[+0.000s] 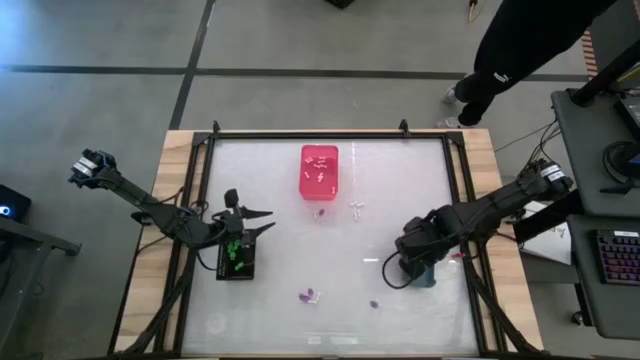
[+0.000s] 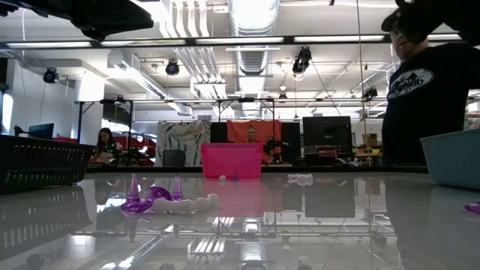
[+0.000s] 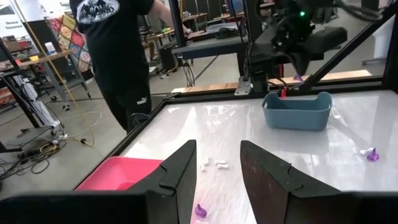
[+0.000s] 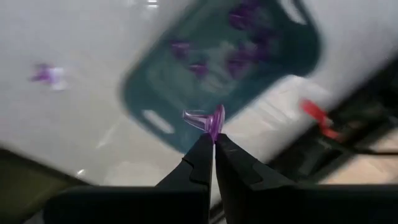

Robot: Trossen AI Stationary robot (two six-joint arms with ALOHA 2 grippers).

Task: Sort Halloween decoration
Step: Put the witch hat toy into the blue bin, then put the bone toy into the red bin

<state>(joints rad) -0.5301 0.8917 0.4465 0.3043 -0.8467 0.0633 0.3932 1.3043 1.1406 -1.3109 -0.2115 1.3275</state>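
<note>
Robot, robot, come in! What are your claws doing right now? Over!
Right gripper shut on a purple piece, over the grey-blue bin. Left gripper open, empty, above the black bin. Purple and white pieces still loose on the table. Nothing blocking.

Colours here: the bin at 12 o'clock (image 1: 319, 171) is hot pink with little white pieces inside, the black bin at 9 (image 1: 236, 260) has bright green bits (image 1: 234, 250), and the grey-blue bin (image 4: 221, 65) holds purple ones. Loose purple pieces (image 1: 309, 295) sit at 6, white ones (image 1: 356, 209) near centre. Tabletop (image 1: 280, 310) is glossy white, wood-edged.
</note>
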